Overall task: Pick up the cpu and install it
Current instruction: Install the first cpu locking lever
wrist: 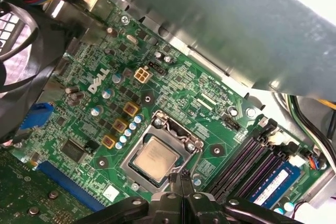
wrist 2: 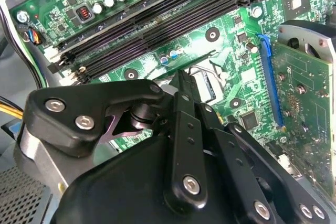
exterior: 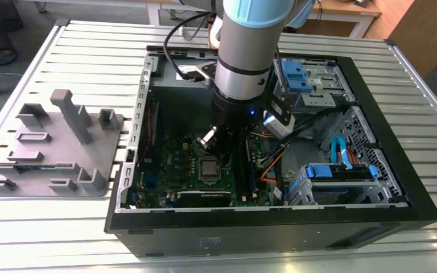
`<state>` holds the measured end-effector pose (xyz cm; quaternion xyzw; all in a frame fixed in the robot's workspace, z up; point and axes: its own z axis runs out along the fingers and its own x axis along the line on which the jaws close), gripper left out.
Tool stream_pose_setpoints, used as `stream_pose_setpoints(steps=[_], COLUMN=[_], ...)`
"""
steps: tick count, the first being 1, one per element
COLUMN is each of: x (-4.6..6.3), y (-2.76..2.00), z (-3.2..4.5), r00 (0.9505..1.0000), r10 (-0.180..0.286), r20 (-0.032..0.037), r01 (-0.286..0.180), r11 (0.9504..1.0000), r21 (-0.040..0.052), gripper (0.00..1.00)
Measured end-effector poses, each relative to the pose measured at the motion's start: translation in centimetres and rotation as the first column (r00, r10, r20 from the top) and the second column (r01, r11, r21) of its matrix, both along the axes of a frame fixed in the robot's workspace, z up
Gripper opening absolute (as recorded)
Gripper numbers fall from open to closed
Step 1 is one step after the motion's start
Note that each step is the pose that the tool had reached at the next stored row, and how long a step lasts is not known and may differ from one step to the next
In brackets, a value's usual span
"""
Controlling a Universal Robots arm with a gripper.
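jaws just above the cpu (wrist: 154, 158), seated in its socket (wrist: 137, 148)

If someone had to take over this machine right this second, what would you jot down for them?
Gripper: above the motherboard inside the open computer case, beside the socket, holding nothing that can be seen; fingers shut.
Cpu: lying in its socket, silver top up, also seen in the exterior view.
Done: the chip appears placed.
Left: cannot tell whether it is fully seated or the socket bracket is latched.
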<state>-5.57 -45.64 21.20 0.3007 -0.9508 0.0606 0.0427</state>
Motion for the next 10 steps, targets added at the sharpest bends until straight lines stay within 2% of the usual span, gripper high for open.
stream_pose_setpoints(steps=[3,10], x=[0.03,0.05], y=[0.00,0.00], z=[-0.11,-0.38], r00=[0.9999,0.9988], r10=[-0.015,-0.048], r20=[0.0002,0.0030], r01=[0.015,0.048], r11=[0.9999,0.9986], r21=[-0.0025,-0.0191], gripper=[0.11,0.11])
